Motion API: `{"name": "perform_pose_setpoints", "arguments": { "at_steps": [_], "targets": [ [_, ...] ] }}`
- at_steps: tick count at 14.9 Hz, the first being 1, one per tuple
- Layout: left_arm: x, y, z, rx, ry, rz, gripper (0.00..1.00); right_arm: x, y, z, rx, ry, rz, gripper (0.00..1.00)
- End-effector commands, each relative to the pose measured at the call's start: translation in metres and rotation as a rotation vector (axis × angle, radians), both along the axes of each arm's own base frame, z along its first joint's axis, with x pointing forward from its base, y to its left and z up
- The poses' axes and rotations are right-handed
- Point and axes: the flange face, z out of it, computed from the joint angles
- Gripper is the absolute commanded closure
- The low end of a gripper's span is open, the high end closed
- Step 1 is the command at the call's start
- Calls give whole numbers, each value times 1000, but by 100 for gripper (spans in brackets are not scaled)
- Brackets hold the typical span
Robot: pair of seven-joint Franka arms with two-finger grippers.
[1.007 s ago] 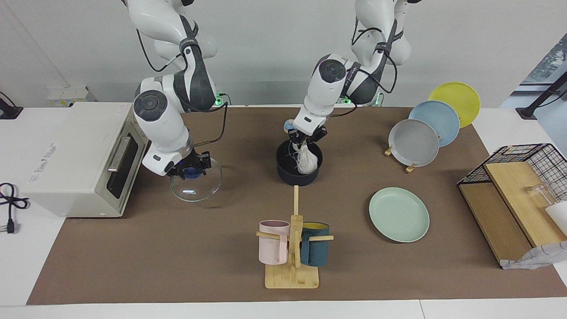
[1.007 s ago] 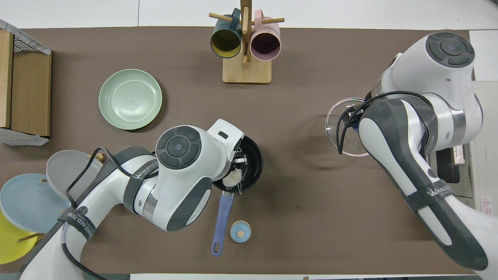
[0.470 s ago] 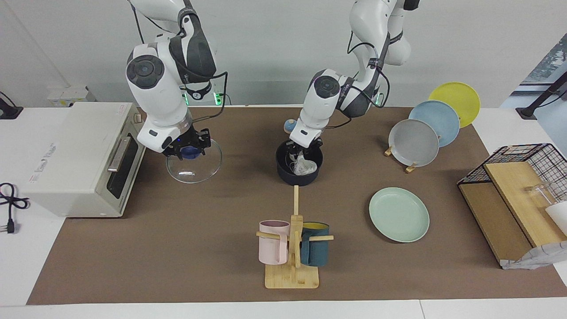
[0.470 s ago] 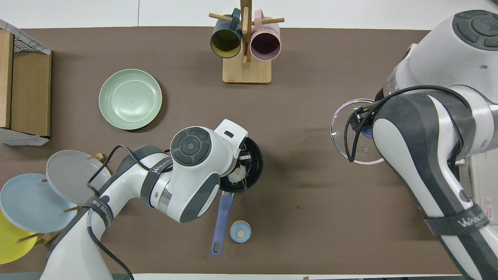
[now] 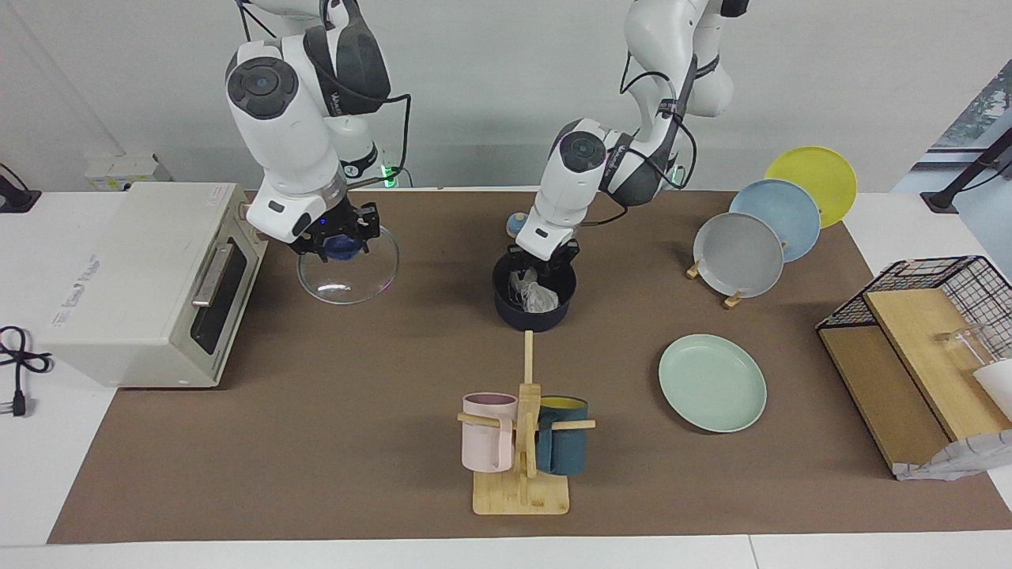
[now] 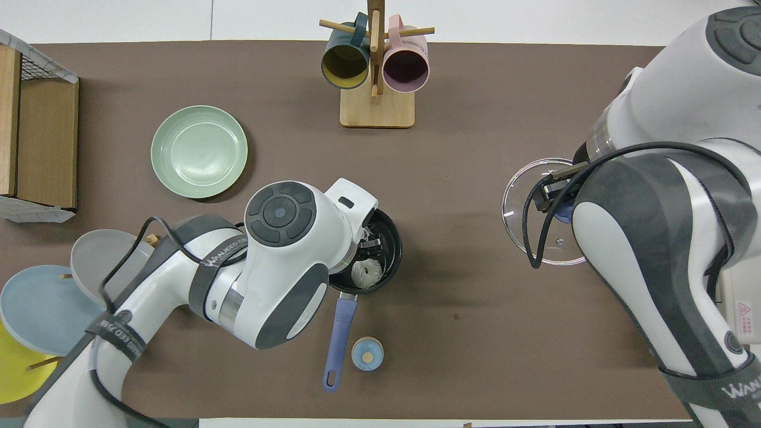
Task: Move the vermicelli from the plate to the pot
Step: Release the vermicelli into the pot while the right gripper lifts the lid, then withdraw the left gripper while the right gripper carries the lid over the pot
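Inside the dark pot [image 5: 532, 307], wispy whitish translucent vermicelli [image 5: 540, 296] nests.

My table [image 5: 24, 474] is white under a brown mat [image 5: 316, 442]; past the mat stands a plain grey wall [image 5: 474, 79]

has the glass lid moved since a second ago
Yes. The glass lid, held by the right end effector, has risen and sits higher against the toaster oven than before.
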Motion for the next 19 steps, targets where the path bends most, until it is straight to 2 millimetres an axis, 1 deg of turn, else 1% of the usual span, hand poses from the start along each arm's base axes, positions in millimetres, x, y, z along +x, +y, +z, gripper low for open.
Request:
{"name": "perform_pose_setpoints", "arguments": {
  "at_steps": [1,3,4,5,6,7,8,9,10,11,13,14,15,16,18,19],
  "targets": [
    [19,48,71,-16,-11,-15,0,-4,12,8,11,5,-20,100],
    [41,110,117,-33,-66,-37,0,-7,31,23,6,-11,-55,100],
    [52,138,133,-10,-96,-51,0,-9,44,26,7,-15,-63,100],
    [62,166,142,23,-118,-68,0,-12,55,29,5,-23,-68,100],
    [70,189,150,48,-142,-95,0,-14,64,30,5,-31,-80,100],
    [77,213,152,59,-153,-100,0,-18,77,30,6,-39,-100,100],
    [83,236,152,65,-157,-109,0,-23,97,28,8,-42,-119,100],
    [88,255,149,64,-164,-137,0,-28,114,26,7,-47,-143,100],
    [90,274,148,65,-168,-164,0,-32,131,21,7,-41,-174,100],
    [92,286,148,66,-168,-166,0,-36,148,22,18,-51,-199,100],
    [92,290,148,66,-165,-160,0,-35,168,23,45,-63,-248,100],
    [92,292,149,66,-160,-156,0,-38,180,20,50,-58,-259,100],
    [92,295,148,68,-144,-146,0,-45,200,20,49,-62,-247,100],
    [91,298,149,72,-135,-143,0,-49,224,12,29,-89,-240,100],
    [89,299,165,113,-109,-154,0,-49,247,2,34,-123,-298,100],
    [87,298,176,127,-78,-159,0,-48,254,-2,53,-131,-301,100]
  ]
}}
